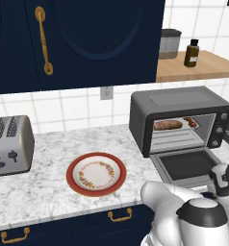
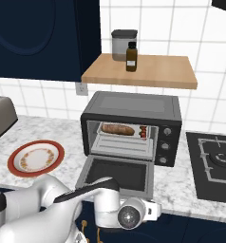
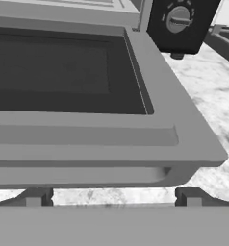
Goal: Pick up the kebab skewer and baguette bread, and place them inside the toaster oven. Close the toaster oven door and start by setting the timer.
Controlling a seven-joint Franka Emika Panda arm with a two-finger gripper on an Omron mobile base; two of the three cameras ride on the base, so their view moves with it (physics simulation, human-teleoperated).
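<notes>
Jaws stand fully apart on my two-finger gripper (image 3: 114, 197), gripping nothing, just below the grey bar handle (image 3: 82, 175) of the dark-framed, glass-windowed toaster oven door (image 3: 63, 72), which lies folded down. I'd hook under that bar and lift evenly. The golden-brown baguette bread (image 2: 117, 129) and chunky red-brown kebab skewer (image 2: 143, 132) already lie on the rack of the dark grey boxy toaster oven (image 2: 134, 105).
</notes>
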